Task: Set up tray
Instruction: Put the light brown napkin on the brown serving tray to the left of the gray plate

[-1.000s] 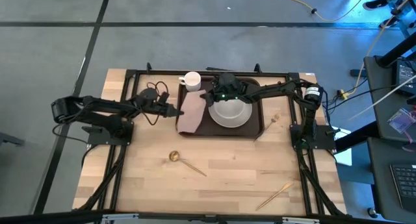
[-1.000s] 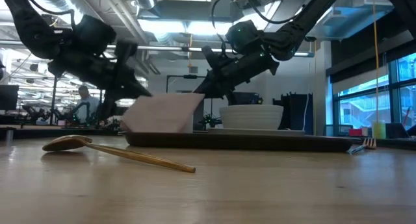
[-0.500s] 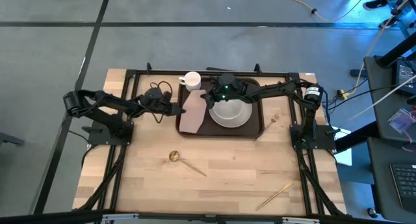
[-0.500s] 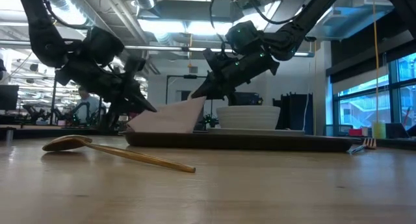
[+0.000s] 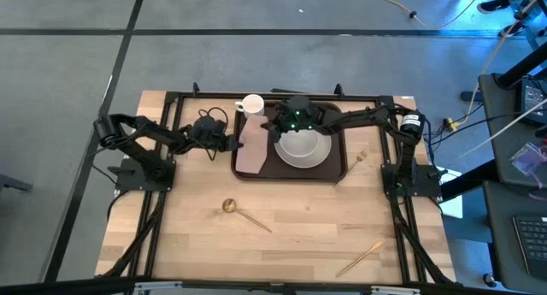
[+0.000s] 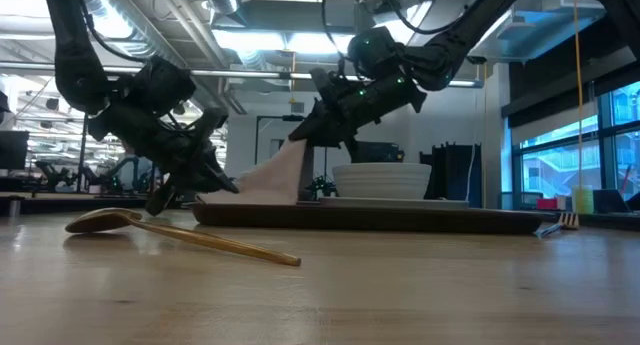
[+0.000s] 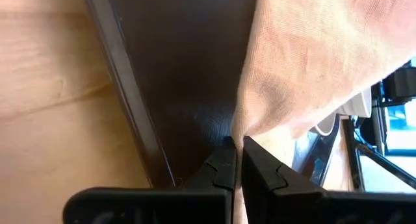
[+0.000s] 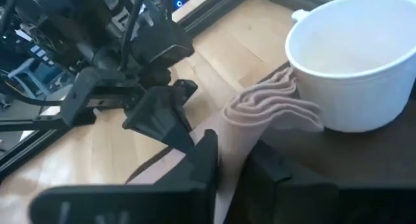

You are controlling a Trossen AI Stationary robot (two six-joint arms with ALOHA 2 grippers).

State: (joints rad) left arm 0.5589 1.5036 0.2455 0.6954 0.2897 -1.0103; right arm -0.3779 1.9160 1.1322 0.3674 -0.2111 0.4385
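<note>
Item: tray, dark brown, centred toward the table's twelve o'clock edge; carries a white bowl on a plate.

Item: napkin, tan-pink, over the tray's nine o'clock end, stretched between my two claws so it should settle flat.

Item: my left gripper, closed, pinching the napkin's edge at nine o'clock.

Item: my right gripper, jaws slightly parted around the napkin's other end; firm grip uncertain.

Item: white cup, on the tray at eleven o'clock.

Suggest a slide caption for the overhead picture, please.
Two grippers, left and right, spread a napkin on the tray.
</note>
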